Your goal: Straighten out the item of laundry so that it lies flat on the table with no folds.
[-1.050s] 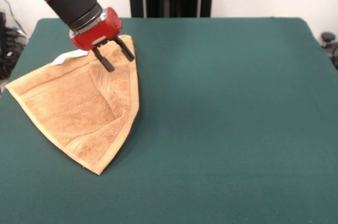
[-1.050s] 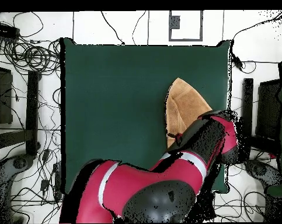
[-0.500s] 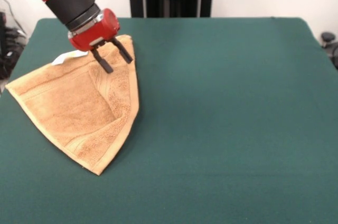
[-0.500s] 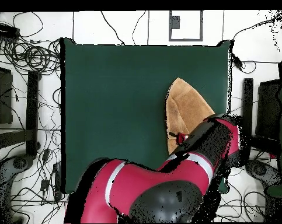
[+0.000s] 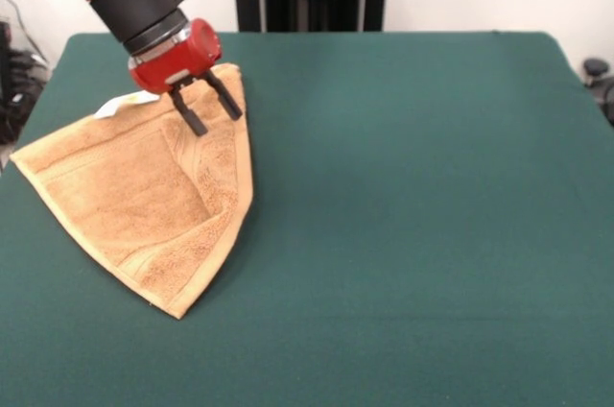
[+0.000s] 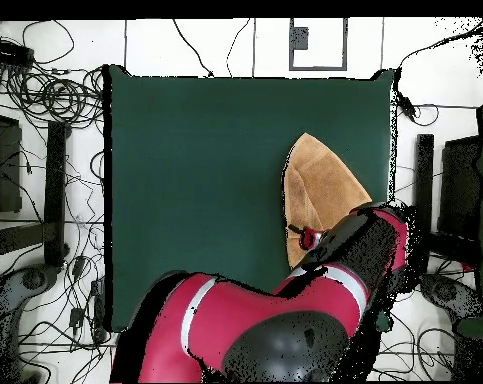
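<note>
Since the earlier frames the gripper [image 5: 205,111] has shifted only slightly, drifting a little away from the towel's far corner, while the towel [image 5: 144,191] has not moved at all. The jaws are apart and hold nothing; the two dark fingers [image 5: 192,117] hang just above the folded strip of cloth, and whether they touch the pile cannot be told.

The towel lies near one side edge of the table [image 5: 403,196], folded into a rough triangle. One flap is turned over along the edge that faces the middle of the table, and its woven band shows as a raised ridge. A small white tag [image 5: 117,106] sticks out midway along the far edge, beside the arm. From overhead, the arm [image 6: 285,320] covers part of the towel [image 6: 315,185].

The cloth looks soft, light and limp, so it will probably drape and drag rather than slide as one piece. Its looped pile should grip the fingers well. The best hold seems to be the free corner of the turned-over flap, pinching the top layer only, then drawing it outward over the bare felt.
</note>
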{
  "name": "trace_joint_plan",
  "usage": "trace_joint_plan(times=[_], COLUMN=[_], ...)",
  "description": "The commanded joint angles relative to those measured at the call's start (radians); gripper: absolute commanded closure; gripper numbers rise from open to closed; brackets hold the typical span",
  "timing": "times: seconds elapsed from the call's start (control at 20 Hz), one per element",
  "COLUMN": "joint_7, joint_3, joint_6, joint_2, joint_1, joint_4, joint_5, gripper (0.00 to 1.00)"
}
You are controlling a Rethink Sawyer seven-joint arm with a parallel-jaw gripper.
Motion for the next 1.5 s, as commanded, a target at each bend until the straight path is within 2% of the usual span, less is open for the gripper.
trace_joint_plan(times=[0.05,0.35,0.65,1.05,1.3,1.45,1.5], joint_7=[-0.083,-0.066,-0.006,0.131,0.235,0.231,0.183], joint_3=[0.157,0.159,0.165,0.166,0.176,0.186,0.197], joint_6=[0.124,0.131,0.084,0.024,0.017,0.023,0.041], joint_2=[0.046,0.046,0.057,0.065,0.055,0.047,0.038], joint_1=[0.011,0.016,0.028,0.057,0.061,0.052,0.039], joint_4=[0.066,0.062,0.051,0.061,0.098,0.112,0.125], joint_5=[0.099,0.109,0.074,0.033,0.054,0.077,0.109], gripper=[0.0,0.0,0.0,0.0,0.0,0.0,0.0])
